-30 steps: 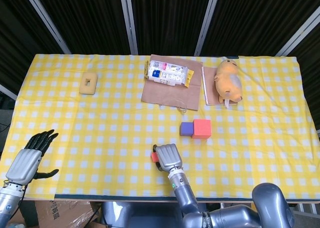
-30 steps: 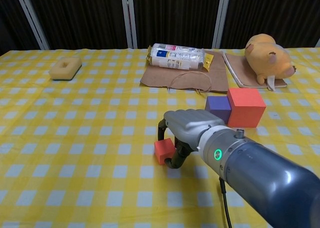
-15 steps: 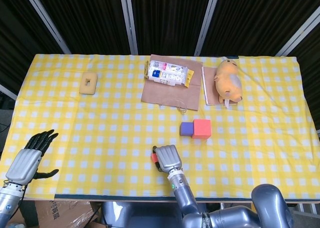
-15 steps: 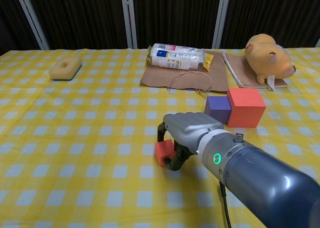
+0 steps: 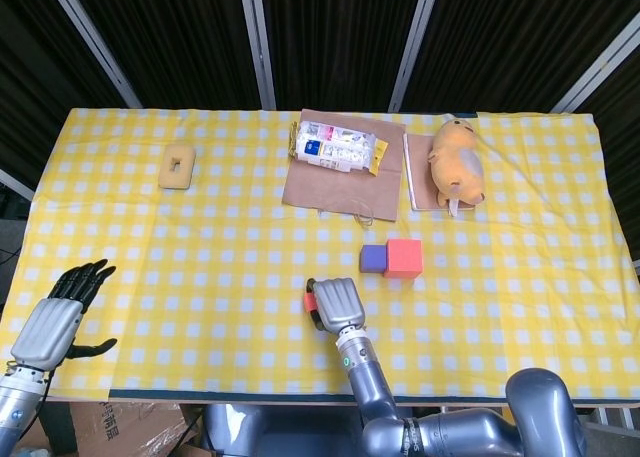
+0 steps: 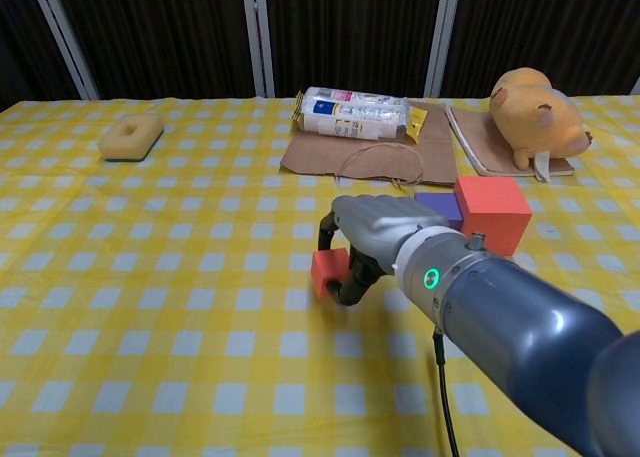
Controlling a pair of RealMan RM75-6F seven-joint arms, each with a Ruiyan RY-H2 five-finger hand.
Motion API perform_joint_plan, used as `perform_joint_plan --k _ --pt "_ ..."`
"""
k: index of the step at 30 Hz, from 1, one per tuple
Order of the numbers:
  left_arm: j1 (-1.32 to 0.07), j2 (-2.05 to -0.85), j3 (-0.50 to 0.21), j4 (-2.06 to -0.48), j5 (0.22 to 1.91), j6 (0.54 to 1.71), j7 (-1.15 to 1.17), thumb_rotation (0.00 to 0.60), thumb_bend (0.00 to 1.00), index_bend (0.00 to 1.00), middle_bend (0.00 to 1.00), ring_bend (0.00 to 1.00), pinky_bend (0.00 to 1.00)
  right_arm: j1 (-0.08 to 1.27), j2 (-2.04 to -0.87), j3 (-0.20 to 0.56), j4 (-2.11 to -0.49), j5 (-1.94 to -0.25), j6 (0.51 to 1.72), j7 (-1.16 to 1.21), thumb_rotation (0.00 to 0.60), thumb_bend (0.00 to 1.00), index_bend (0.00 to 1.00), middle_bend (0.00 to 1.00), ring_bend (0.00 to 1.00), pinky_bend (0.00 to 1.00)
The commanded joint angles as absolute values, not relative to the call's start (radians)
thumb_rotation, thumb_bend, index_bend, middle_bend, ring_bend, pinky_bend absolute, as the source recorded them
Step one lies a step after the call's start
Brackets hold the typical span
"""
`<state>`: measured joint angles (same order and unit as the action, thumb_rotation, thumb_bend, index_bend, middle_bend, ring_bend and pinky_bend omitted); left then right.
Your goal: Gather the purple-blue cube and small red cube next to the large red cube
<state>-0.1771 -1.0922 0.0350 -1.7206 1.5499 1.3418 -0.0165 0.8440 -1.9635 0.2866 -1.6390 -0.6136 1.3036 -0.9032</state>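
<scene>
1. The right hand clamps the small red cube above the counter; a loose pinch risks dropping it.
2. Swinging wide could knock the large red cube or purple-blue cube beside it.
3. The left hand idles, fingers spread.

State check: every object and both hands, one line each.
small red cube: gripped by the right hand, off to the left of the other two cubes
right hand: fingers curled around the small red cube
left hand: holding nothing, fingers spread
purple-blue cube: on the table, touching the large red cube
large red cube: resting on the table
snack packet: lying on the brown paper
plush toy: lying on the notebook
</scene>
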Motion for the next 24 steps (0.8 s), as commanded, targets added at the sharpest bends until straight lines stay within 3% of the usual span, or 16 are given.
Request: perform_joint_plan --k 1,24 --pt "-0.178 -1.091 0.035 -1.721 1.548 1.339 -0.017 0.6 0.02 0.0 0.0 0.0 0.0 0.852 -1.957 0.313 -1.596 -0.617 1.305 -0.896 0.6 0.52 0.46 1.0 1.0 1.0" --pt "-0.179 -1.093 0.037 -1.726 1.549 1.337 -0.007 0.6 0.02 0.0 0.0 0.0 0.0 0.841 -1.961 0.352 -1.44 -0.643 1.291 -0.839 0.6 0.52 0.46 1.0 1.0 1.0"
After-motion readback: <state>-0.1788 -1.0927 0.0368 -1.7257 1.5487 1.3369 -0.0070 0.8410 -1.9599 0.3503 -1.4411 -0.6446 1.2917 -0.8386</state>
